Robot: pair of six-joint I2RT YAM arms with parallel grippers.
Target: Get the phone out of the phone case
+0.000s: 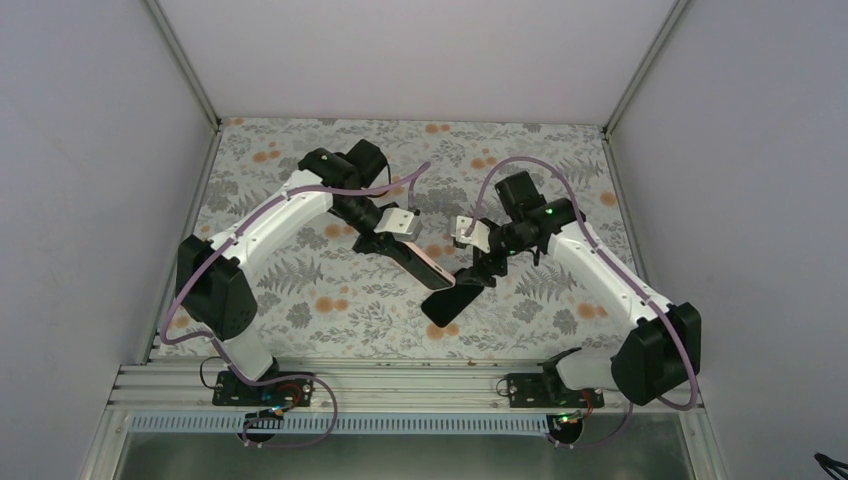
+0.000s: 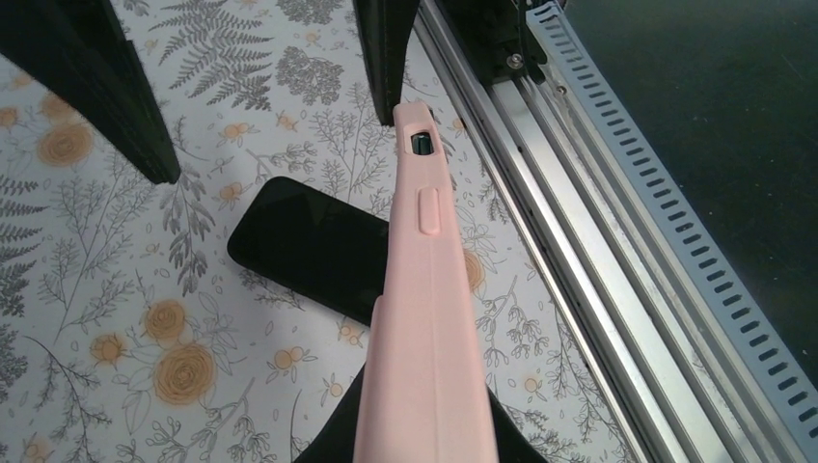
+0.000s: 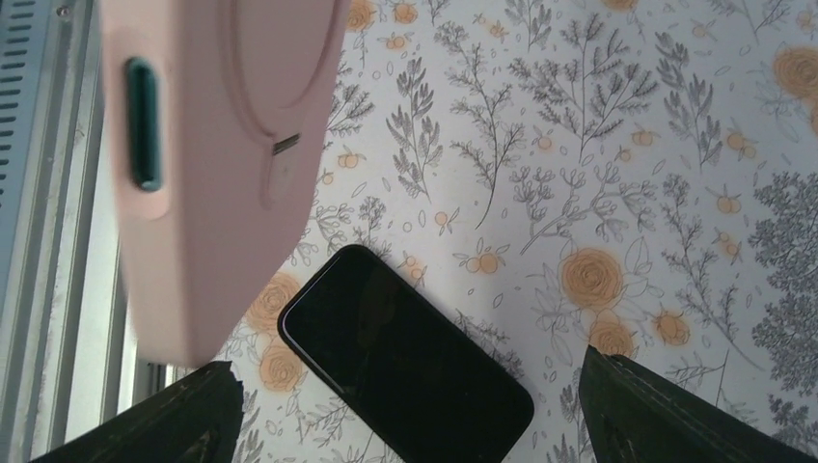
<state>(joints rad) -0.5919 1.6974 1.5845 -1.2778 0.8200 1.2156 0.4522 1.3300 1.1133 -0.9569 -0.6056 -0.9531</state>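
My left gripper is shut on the pink phone case and holds it edge-up above the table. The case stands up the middle of the left wrist view and shows at the upper left of the right wrist view. The black phone lies flat on the floral cloth, screen up, out of the case, below and beside it. My right gripper is open and empty, hovering over the phone with one finger on each side.
The floral cloth covers the table. An aluminium rail runs along the near edge, close to the phone and case. White walls enclose the left, right and back.
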